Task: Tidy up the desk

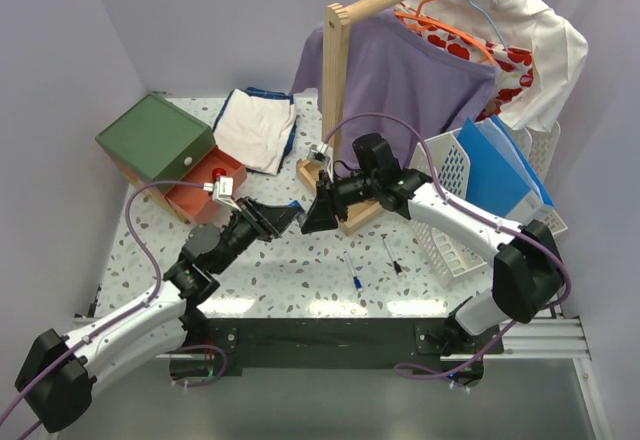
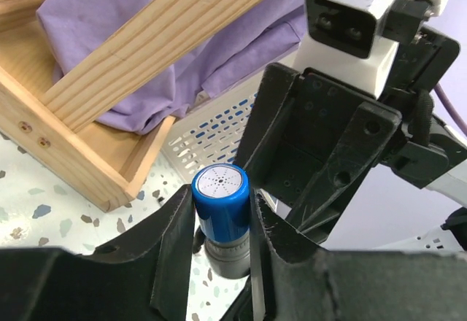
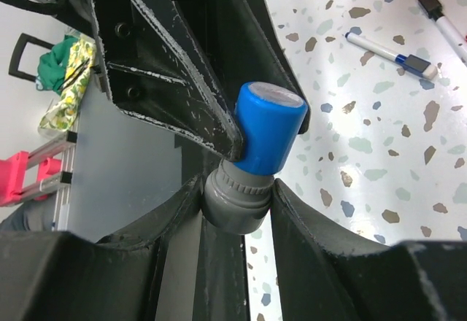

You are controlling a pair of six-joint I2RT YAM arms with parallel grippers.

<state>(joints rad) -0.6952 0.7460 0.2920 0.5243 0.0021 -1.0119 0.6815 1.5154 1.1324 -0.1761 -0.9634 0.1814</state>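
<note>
Arm bases by the front rail; both grippers meet on one blue-capped tube (image 1: 296,206) above the desk (image 1: 300,280).

From above, the left gripper (image 1: 283,218) and right gripper (image 1: 312,216) are tip to tip over the middle of the desk, beside the wooden rack foot (image 1: 345,218), with two pens (image 1: 356,280) lying nearer the rail. In the left wrist view, the left fingers (image 2: 171,237) press on either side of the blue cap, the other gripper crowding in just behind. In the right wrist view, the right fingers (image 3: 310,222) pinch the grey base, the cap poking past them against a left finger. It looks like a hand-off or a cap pull: one grip should hold firm while the other eases off, moving straight along the tube and clear of the rack.
</note>
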